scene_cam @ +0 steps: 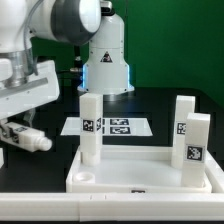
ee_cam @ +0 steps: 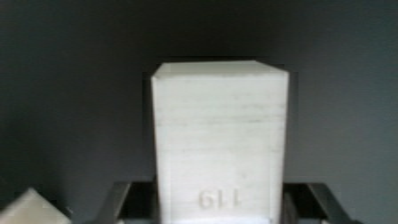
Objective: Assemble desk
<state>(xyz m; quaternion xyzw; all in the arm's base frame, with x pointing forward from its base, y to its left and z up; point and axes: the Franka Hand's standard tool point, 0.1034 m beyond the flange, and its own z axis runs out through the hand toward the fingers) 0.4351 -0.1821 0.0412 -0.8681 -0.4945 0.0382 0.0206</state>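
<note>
Low frontal exterior; wrist perhaps close on leg (ee_cam: 217, 135).

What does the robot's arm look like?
The arm is smooth, rounded and mostly white, with a dark grey band at its joint. Its gripper is white too, with small dark fingers. The base behind glows blue.

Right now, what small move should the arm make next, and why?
Probably carry the held leg toward the desk panel and its empty corner socket. In the wrist view the pincer seems shut on it. Three standing legs are already upright, and that socket looks free.
</note>
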